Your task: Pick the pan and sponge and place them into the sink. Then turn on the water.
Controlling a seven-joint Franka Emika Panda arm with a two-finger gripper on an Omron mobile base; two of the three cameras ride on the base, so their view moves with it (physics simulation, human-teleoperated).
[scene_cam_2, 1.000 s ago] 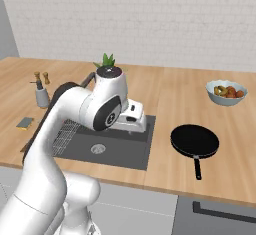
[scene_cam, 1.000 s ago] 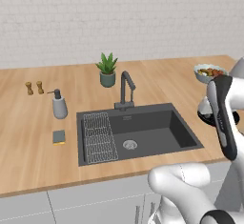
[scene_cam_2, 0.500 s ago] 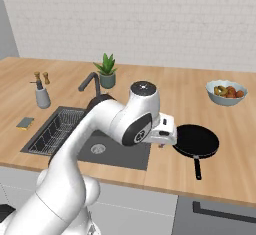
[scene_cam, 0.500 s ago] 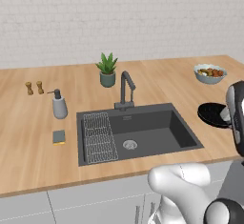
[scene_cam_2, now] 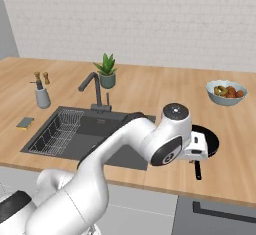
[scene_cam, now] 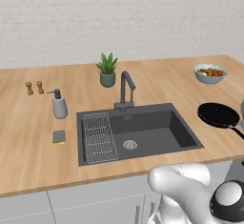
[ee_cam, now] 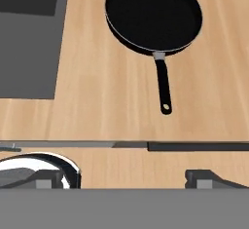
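The pan (scene_cam: 218,115) lies right of the sink (scene_cam: 183,131), the sponge (scene_cam: 59,137) left of it.

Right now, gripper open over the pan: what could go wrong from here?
1. The pan has a thin handle; a grasp there may let the pan tip or twist.
2. The pan sits beside the sink edge; a nudge could slide it.
3. The sponge lies across the sink, a long reach.

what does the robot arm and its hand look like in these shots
The glossy white arm is built of fat rounded segments, with dark grey to black bands and a round dark grey cap at the joints. The hand has two small dark grey blocky fingertips. No cables are visible, but a small white marking shows on the dark joint cap.
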